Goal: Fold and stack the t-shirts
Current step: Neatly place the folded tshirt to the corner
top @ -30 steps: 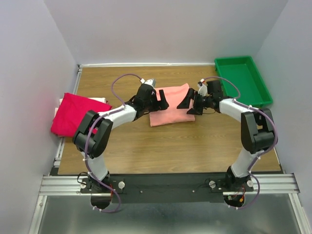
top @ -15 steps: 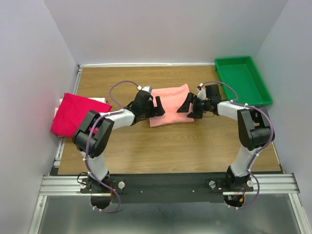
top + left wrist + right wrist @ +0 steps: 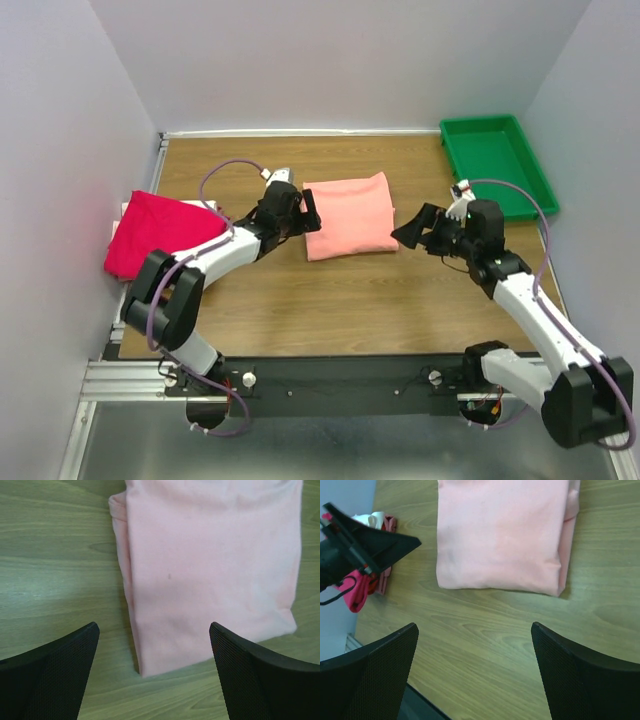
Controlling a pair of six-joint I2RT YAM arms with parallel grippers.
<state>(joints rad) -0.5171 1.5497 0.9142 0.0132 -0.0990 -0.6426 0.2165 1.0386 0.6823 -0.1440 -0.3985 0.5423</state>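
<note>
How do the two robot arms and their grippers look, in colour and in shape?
The left arm and right arm have white links with black joints. A thin purple cable loops along each. The left gripper and right gripper are black, and their broad fingers carry a fine mesh texture.

The left arm and right arm are white, black-jointed, with purple cables. The pincer fingers are textured black.

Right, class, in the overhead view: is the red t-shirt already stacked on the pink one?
No, the red t-shirt lies at the left edge of the table, well apart from the folded pink t-shirt.
</note>
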